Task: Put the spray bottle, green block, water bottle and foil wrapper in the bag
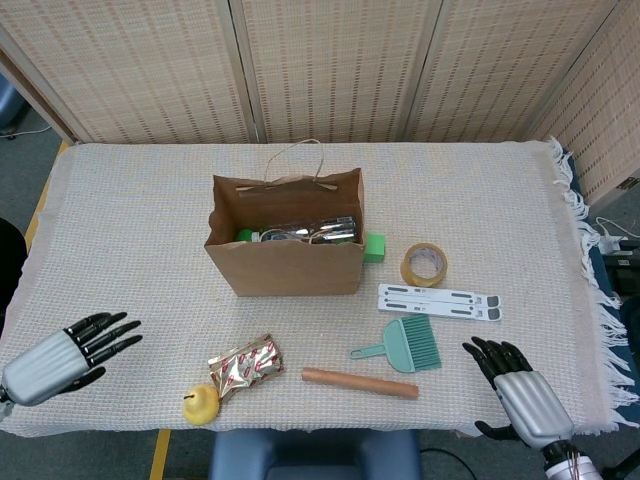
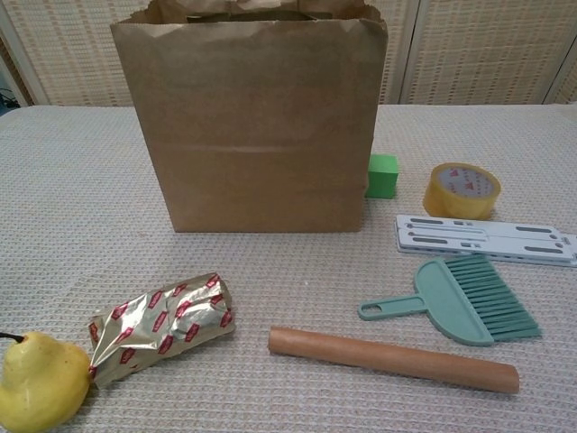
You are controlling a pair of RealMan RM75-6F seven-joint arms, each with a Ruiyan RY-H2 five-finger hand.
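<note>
Table (image 1: 520, 200): woven beige cloth, fringed edge; wicker screens (image 1: 330, 70) behind.
Paper bag (image 1: 285, 265): brown, upright, w/ shiny bottle (image 1: 310, 232) + green-capped item inside.
Green block (image 2: 382, 175): cube, touching bag's side.
Foil wrapper (image 2: 162, 325): crinkled, lies nr front edge against pear (image 2: 36, 383).
Left hand (image 1: 65, 352), right hand (image 1: 520, 395): both empty, fingers spread, at front corners.

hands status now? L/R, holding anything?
Left hand: open, fingers apart, holding nothing, at the near left table edge.
Right hand: open, fingers apart, holding nothing, at the near right edge.
</note>
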